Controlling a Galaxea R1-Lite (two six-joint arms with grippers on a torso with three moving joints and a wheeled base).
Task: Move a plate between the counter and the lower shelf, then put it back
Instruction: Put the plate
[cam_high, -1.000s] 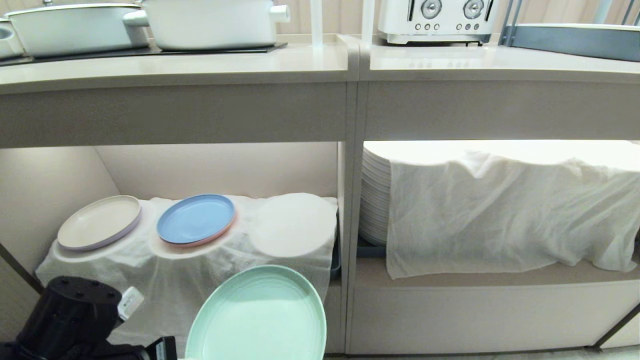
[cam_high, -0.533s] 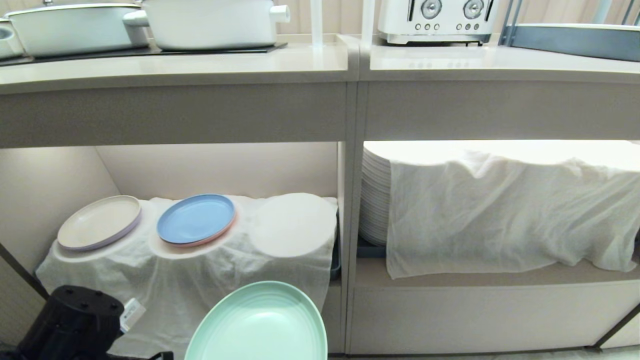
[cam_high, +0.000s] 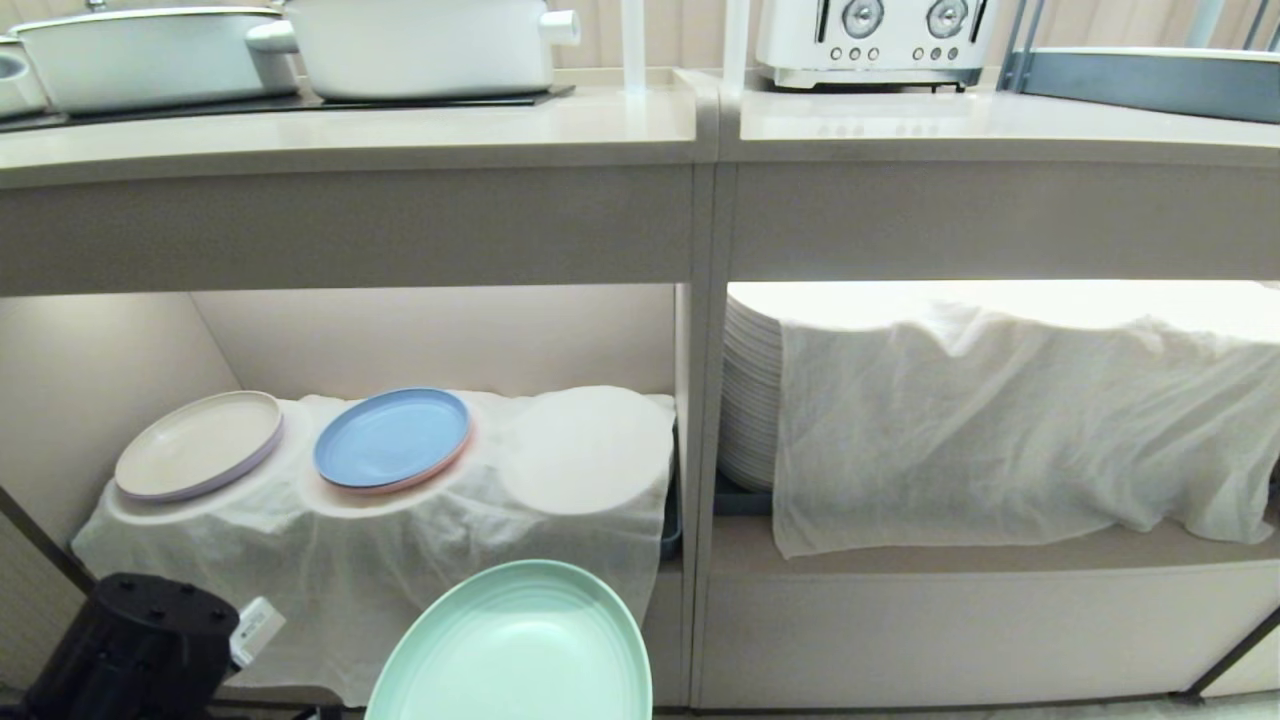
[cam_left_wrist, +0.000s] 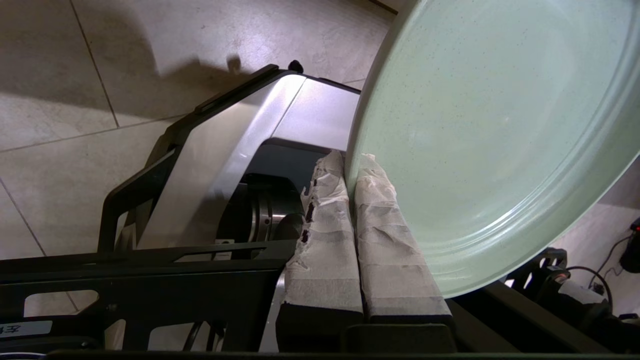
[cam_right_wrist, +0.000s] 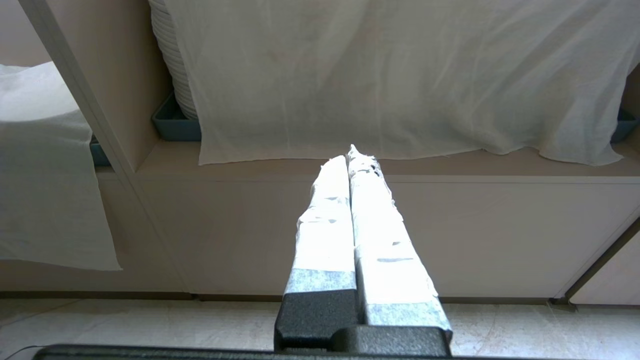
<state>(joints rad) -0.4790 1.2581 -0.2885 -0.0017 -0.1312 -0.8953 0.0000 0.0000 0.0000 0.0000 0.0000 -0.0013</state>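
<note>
A: What sits in the lower shelf (cam_high: 440, 340) on the left?

B: A thin white cloth (cam_high: 380, 540) covers its floor and hangs over the near edge. On it, an off-white plate (cam_high: 198, 444) at the far left and a blue plate (cam_high: 392, 438) just right of it, apart from each other. Further right the cloth lies over a round shape I cannot identify.

A: And the bay to the right?

B: A tall stack of white plates (cam_high: 750, 390) stands by the dividing wall, with a white drape (cam_high: 1010, 420) over most of it.

A: Where is the mint-green plate (cam_high: 515, 645)?

B: Outside the shelf, near and low, in front of the hanging cloth and left of the divider. It touches neither the shelf nor the surface (cam_high: 400, 125) above, where two white pots (cam_high: 420, 45) rest on a black hob panel. A white toaster (cam_high: 870, 40) stands on the paler top further right.

A: How is it held?

B: The left hand (cam_left_wrist: 350, 175) has its taped fingers (cam_left_wrist: 385, 235) pinching the plate's rim, one on each face, the plate tilted above the robot's base and the tiled floor (cam_left_wrist: 60, 100).

A: The right hand (cam_right_wrist: 352, 160)?

B: Its taped fingers are pressed together on nothing, pointing at the right bay's low front panel.
</note>
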